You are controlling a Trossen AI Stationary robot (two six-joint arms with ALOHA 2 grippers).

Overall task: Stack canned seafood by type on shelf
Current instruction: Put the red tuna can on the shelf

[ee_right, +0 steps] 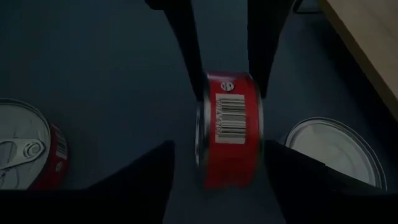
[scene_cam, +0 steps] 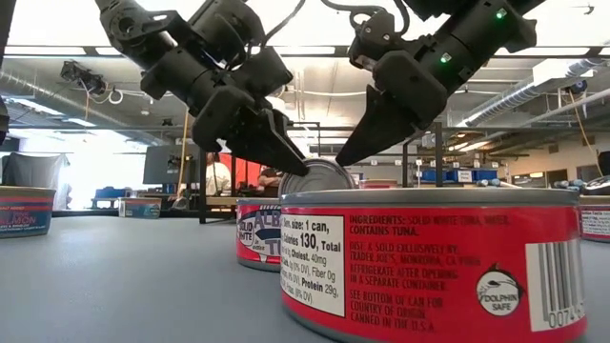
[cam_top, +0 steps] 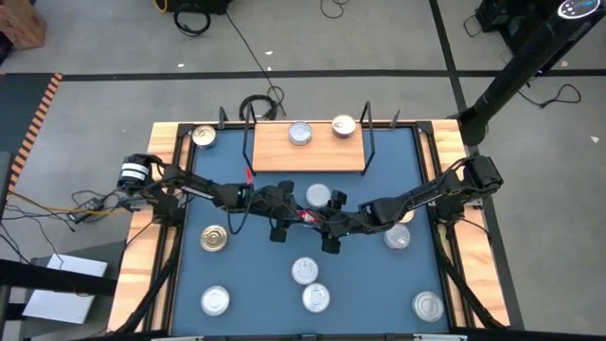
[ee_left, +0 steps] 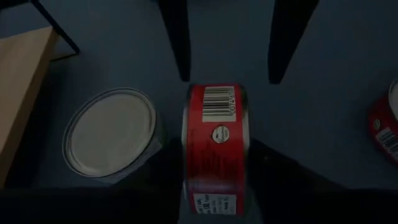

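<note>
1. A red-labelled can (ee_left: 214,146) of seafood is held on edge above the middle of the blue table (cam_top: 256,284), its barcode showing in both wrist views (ee_right: 229,127).
2. The left gripper (cam_top: 280,220) and the right gripper (cam_top: 330,234) meet over this can from opposite sides. In each wrist view the arm's own fingers sit on either side of the can's flat faces, with the other arm's fingers (ee_left: 180,37) pointing in from beyond.
3. The left gripper actually pinches the can. Its fingers stand spread about as wide as the can's height, the right gripper's wider.
4. In the low view the two grippers form a tent above a silver lid (scene_cam: 319,176) tilted up between them.
5. A silver-lidded can (cam_top: 318,195) rests on the table just beside the grippers, toward the shelf.
6. The shelf (cam_top: 308,152) lies at the table's far edge, carrying two cans (cam_top: 300,133) near its middle.
7. Another can (cam_top: 204,136) sits at the table's far left corner. One (cam_top: 214,238) lies toward the left edge, one (cam_top: 397,237) toward the right edge, and four more (cam_top: 305,271) are spread along the near part of the table.
</note>
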